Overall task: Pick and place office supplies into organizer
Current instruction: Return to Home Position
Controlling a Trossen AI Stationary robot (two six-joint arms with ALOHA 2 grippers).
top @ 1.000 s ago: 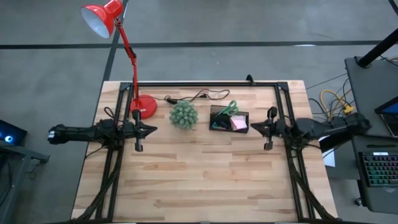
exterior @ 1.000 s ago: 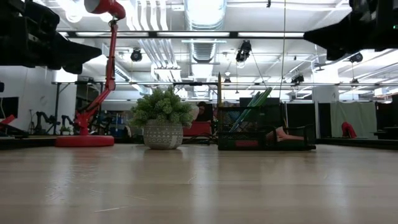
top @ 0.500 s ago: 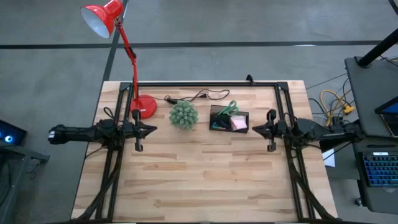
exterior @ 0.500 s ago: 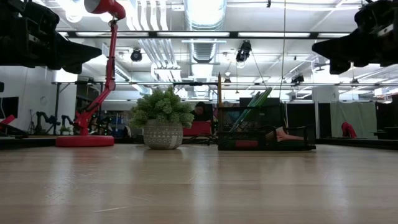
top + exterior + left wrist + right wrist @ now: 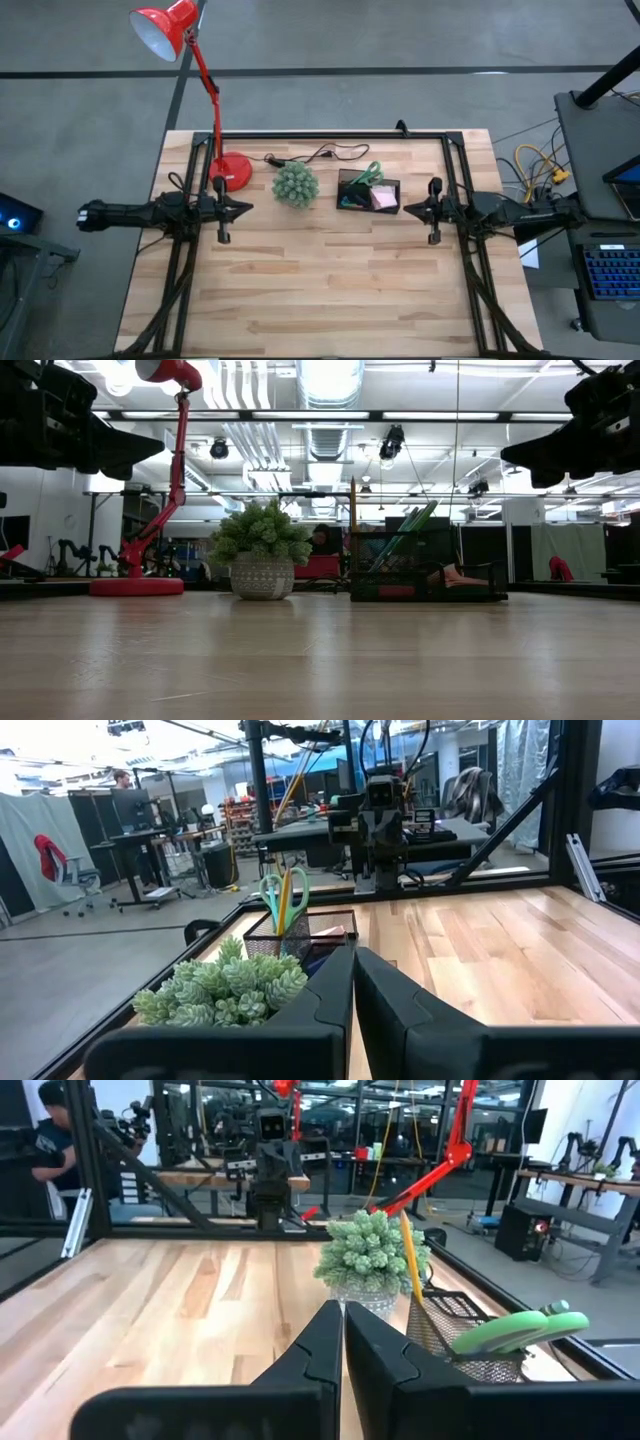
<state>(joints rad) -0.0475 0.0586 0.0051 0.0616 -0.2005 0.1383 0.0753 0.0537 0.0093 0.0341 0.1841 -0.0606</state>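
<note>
Both arms are parked well above the bench, pointing at each other across it. The left gripper is at 9 o'clock of the bench. In its wrist view the fingers are pressed together with nothing between them. The right gripper is at 3 o'clock, and its fingers are closed the same way, also empty (only a hairline seam between the pads in both wrist views). The organizer sits toward the far edge of the bench, about 12 to 1 o'clock from bench centre. It is near the right gripper, which is at its 4 o'clock, not touching. The green-handled scissors stand in its rear section, handles up and leaning. The yellow pencil stands upright beside them. The pink sticky-note pad lies in the lower front section on the 3 o'clock side. Other small items in the box are too small for me to tell apart. The round green plant is just beside the organizer at its 9 o'clock. The red lamp has its base at the plant's 10 o'clock, and its cord trails along the far edge. A person shows in the room beyond the bench in the right wrist view.
</note>
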